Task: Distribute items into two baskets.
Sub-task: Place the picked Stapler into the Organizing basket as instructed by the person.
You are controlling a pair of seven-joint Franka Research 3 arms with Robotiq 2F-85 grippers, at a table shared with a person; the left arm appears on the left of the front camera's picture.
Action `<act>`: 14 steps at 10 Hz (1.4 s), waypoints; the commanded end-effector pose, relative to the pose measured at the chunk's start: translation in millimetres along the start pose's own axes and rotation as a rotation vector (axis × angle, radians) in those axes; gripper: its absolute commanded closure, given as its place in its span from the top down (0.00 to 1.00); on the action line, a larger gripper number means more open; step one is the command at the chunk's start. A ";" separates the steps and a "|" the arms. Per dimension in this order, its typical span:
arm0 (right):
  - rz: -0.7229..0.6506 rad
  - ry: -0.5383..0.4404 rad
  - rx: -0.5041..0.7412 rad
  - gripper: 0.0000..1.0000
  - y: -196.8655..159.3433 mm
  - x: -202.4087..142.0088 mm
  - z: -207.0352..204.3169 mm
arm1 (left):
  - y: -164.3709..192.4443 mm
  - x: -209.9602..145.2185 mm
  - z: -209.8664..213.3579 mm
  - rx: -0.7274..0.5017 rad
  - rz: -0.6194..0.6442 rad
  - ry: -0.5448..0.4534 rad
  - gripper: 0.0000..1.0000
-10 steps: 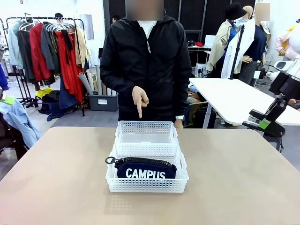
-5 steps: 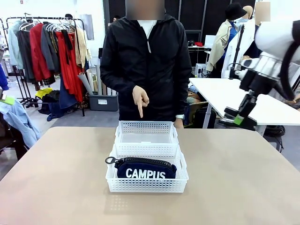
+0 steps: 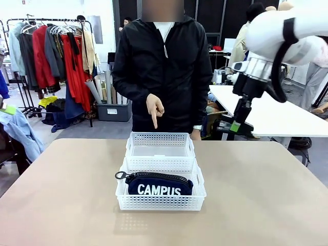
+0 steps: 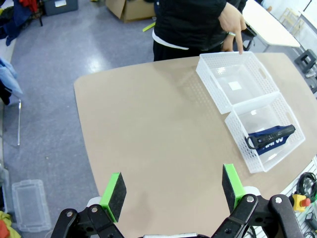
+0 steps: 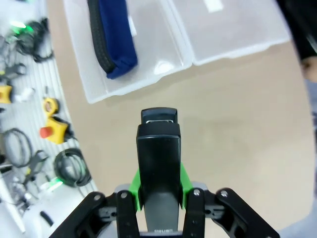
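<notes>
Spreading across the foreground, tan table (image 3: 61,205) backed by a clothes rack (image 3: 51,46) and a white table (image 3: 266,110) farther off. Standing at the far edge, person in a black jacket (image 3: 161,72), hand (image 3: 154,108) pointing 1 finger down, hovering just above the far rim of the far basket (image 3: 160,151).

Sitting end to end at the table's middle, 2 white mesh baskets, touching. Lying inside the near basket (image 3: 160,197), navy pouch (image 3: 160,185) lettered "CAMPUS", zipper edge up, leaning toward the basket's left side in the right wrist view.

Reaching in high from the right, white right arm with right gripper (image 3: 237,124) hanging above the table's far right edge, well apart from both baskets and level with the person's pointing hand, off to its side. Clamping on a small black stapler (image 5: 158,163), green pads pressing its 2 sides; stapler nose aiming toward the baskets in the right wrist view.

Hovering high over the table's bare near corner, left gripper (image 4: 171,191) gaping wide, holding nothing, baskets lying well away.
</notes>
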State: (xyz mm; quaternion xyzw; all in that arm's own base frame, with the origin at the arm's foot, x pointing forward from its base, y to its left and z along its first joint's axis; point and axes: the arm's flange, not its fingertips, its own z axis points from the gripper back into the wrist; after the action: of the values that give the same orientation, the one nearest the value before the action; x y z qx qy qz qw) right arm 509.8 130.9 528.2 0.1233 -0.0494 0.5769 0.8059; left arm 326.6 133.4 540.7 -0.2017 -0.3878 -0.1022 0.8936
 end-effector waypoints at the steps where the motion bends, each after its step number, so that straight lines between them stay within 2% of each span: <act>1: 0.051 0.067 0.001 0.00 -11.9 30.2 1.6 | -1.8 0.3 -0.3 -0.008 0.007 -0.004 1.00; 3: 0.071 0.112 -0.030 0.00 -18.2 67.0 -9.3 | -1.8 0.3 -0.3 -0.008 0.007 -0.004 1.00; 8: 0.210 0.205 -0.007 0.00 -42.5 147.7 -43.3 | -1.8 0.3 -0.3 -0.008 0.007 -0.004 1.00; 11: 0.258 0.211 0.021 0.00 -38.8 187.8 -63.9 | -1.8 0.3 -0.3 -0.008 0.007 -0.004 1.00; 14: 0.264 0.167 0.044 0.00 -40.4 214.7 -90.8 | -1.8 0.3 -0.3 -0.008 0.007 -0.004 1.00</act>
State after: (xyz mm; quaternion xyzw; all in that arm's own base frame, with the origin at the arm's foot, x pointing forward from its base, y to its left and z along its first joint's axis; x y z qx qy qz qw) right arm 601.0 330.9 478.5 0.0890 0.0144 0.6960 0.7124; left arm 326.6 133.4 540.7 -0.2017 -0.3878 -0.1022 0.8936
